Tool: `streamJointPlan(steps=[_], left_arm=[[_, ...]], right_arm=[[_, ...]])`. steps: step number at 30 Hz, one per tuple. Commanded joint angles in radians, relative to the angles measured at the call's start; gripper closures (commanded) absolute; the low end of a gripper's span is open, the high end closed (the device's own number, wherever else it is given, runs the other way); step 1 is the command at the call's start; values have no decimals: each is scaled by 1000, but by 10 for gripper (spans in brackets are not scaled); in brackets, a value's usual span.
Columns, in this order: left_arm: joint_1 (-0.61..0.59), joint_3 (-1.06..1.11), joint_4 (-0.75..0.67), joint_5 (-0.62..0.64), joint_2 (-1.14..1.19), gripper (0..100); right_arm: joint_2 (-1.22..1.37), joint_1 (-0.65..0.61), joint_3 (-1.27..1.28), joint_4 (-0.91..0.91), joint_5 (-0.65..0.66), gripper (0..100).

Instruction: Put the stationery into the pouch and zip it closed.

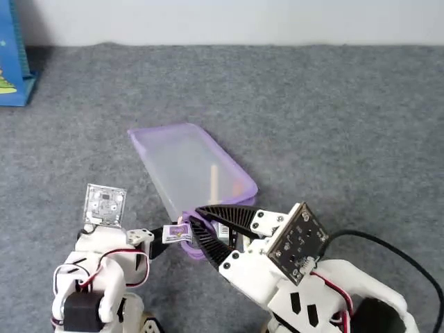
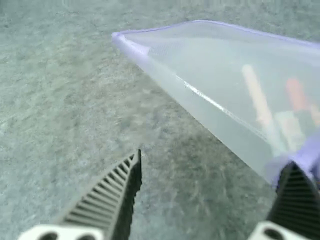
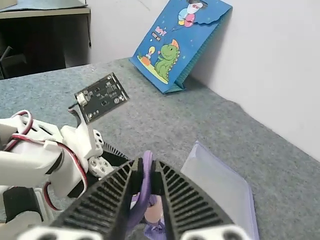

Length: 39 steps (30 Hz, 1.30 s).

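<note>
A translucent pouch (image 1: 184, 166) with purple trim lies slantwise on the grey mat. Inside it are a beige stick (image 1: 214, 182) and an orange item (image 1: 237, 187), which the left wrist view shows as the beige stick (image 2: 257, 102) and the orange item (image 2: 297, 95) through the pouch (image 2: 215, 65). My right gripper (image 3: 147, 165) is shut on the pouch's purple zipper strip (image 3: 146, 187) at the near end. In the high view the right gripper (image 1: 195, 218) is at that same corner. My left gripper (image 2: 215, 162) is open beside the near corner, one finger (image 2: 295, 195) against the purple trim.
A blue gift bag (image 1: 10, 62) stands at the far left by the white wall, and the right wrist view shows the gift bag (image 3: 180, 45) too. The left arm's body (image 3: 40, 155) is close beside the right gripper. Open grey mat (image 1: 347, 125) lies right of and behind the pouch.
</note>
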Motion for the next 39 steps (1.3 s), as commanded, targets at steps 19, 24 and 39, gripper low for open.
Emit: streamJointPlan(steps=[19,24,39], left_arm=[[68,56,-91,0,2,599],[-2,58,-91,0,2,599],[2,104,-94,-48,2,670]], right_arm=[[-18,38,21,-56,9,991],[-18,38,21,-53,9,991],[-19,38,21,-45,11,991]])
